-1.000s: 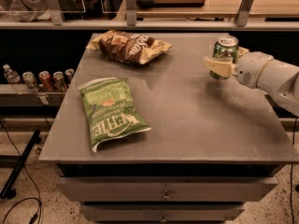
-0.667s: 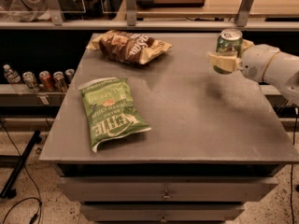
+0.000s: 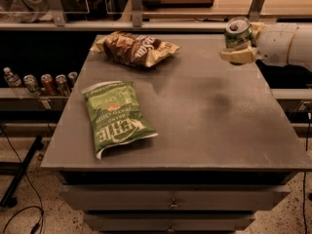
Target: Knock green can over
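Observation:
The green can (image 3: 237, 32), small and shiny with a silver top rim, is at the table's far right corner, tilted slightly and held off the grey tabletop (image 3: 204, 126). My gripper (image 3: 241, 44) comes in from the right edge on a white arm (image 3: 285, 44). Its pale fingers (image 3: 236, 56) are closed around the can's lower part. A faint shadow lies on the table in front of the can.
A brown chip bag (image 3: 134, 48) lies at the far left-centre of the table. A flat green chip bag (image 3: 117, 117) lies at the near left. Several small cans (image 3: 48, 83) and a bottle (image 3: 10, 77) stand on a low shelf to the left. A railing runs behind the table.
The gripper has lifted the green can up and slightly back toward the far right corner. The chip bags have not moved.

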